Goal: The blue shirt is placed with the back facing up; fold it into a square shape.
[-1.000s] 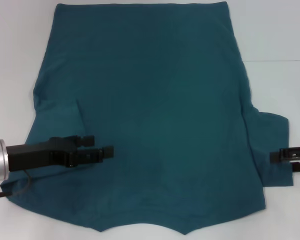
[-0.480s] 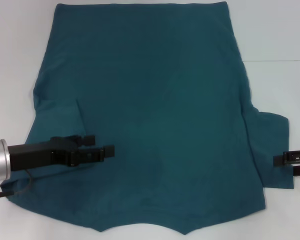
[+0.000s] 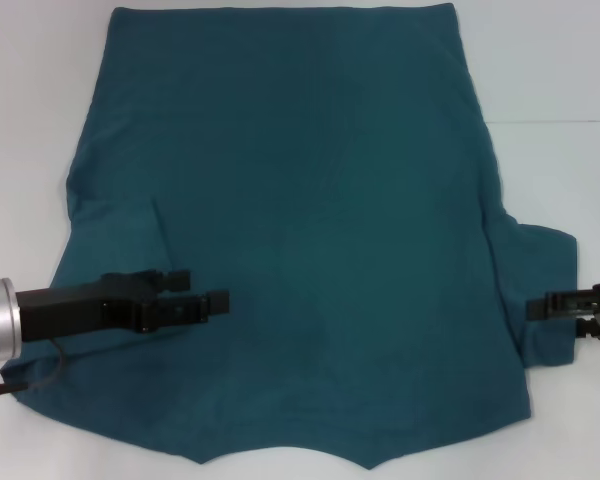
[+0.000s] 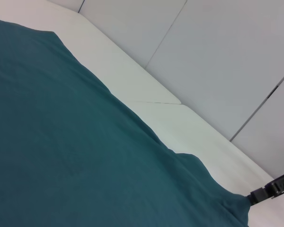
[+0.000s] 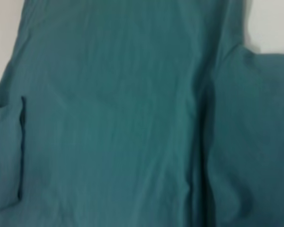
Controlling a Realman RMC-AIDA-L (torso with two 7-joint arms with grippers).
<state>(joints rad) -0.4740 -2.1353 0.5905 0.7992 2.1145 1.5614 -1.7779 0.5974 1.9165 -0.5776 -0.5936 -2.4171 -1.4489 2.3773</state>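
A large, plain, dark teal-blue short-sleeved shirt [image 3: 300, 240] of soft fabric lies spread flat on a white tabletop [image 3: 30, 120], its blank side up and its straight hem at the far edge. Bare tabletop borders the cloth on the far left and far right; at the near edge the shirt runs almost out of the head view. The left gripper [image 3: 202, 296], on a black and silver arm, lies over the shirt's near left part, its two fingers wide apart with nothing between them. The right gripper [image 3: 570, 310] meets the edge of the right sleeve [image 3: 540, 290]; whether its fingers are apart or together cannot be told.
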